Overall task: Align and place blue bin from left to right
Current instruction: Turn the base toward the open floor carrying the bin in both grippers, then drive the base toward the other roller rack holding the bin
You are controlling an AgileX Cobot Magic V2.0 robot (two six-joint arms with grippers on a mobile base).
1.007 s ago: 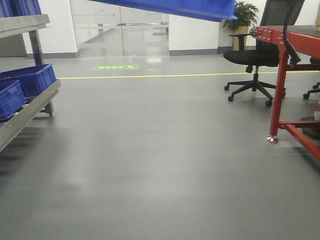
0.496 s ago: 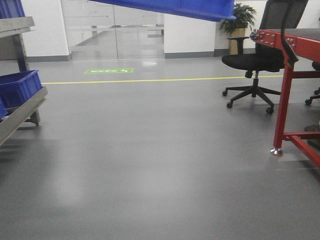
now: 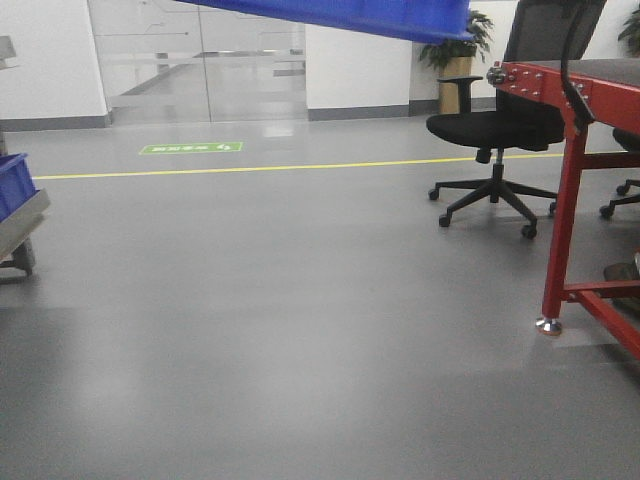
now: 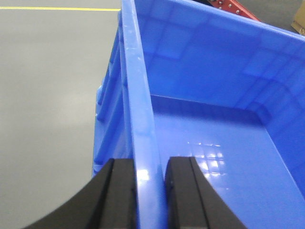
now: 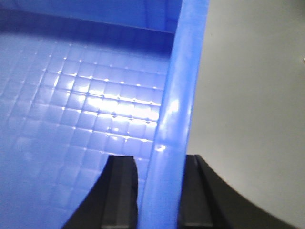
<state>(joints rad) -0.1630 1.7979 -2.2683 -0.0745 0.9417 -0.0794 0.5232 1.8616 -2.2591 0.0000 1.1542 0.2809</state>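
Observation:
The blue bin (image 3: pixel 350 12) hangs in the air, and only its underside shows along the top edge of the front view. My left gripper (image 4: pixel 149 164) is shut on the bin's (image 4: pixel 214 143) left rim, one black finger outside the wall and one inside. On the opposite rim my right gripper (image 5: pixel 159 164) is shut in the same way, with the bin's gridded floor (image 5: pixel 71 105) to its left. The bin looks empty inside.
A red-framed table (image 3: pixel 570 200) stands at the right, with a black office chair (image 3: pixel 490 130) behind it. At the far left edge is a metal rack (image 3: pixel 20 225) holding a darker blue crate (image 3: pixel 10 185). A yellow floor line (image 3: pixel 250 167) crosses the grey floor.
The front view has swung to the right: the rack and its crates slid almost out at the left, and the chair and red table shifted left. Both grippers still hold the bin.

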